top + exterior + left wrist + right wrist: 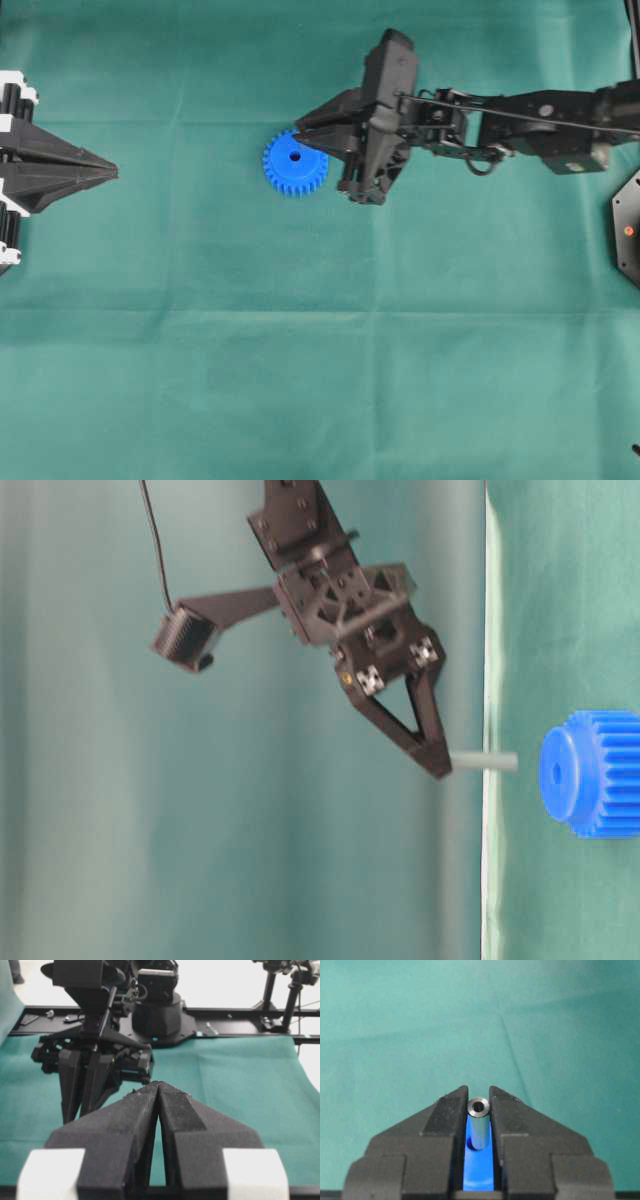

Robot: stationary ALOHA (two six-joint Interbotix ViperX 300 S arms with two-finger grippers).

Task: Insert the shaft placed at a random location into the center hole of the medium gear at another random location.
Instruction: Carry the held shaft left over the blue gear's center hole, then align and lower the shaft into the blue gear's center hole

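Presently, carrying stage. Bench (200,380): green cloth covering it. Right tool (440,765): pinching the shaft (485,762), hovering just short of the target. Left tool (110,172): resting pressed together, well apart. Medium gear (295,163): lying flat; center hole (295,156) waiting uncovered. Next: aligning shaft tip over hole, then lowering squarely.

one medium gear (294,163), one shaft (484,762), two hands
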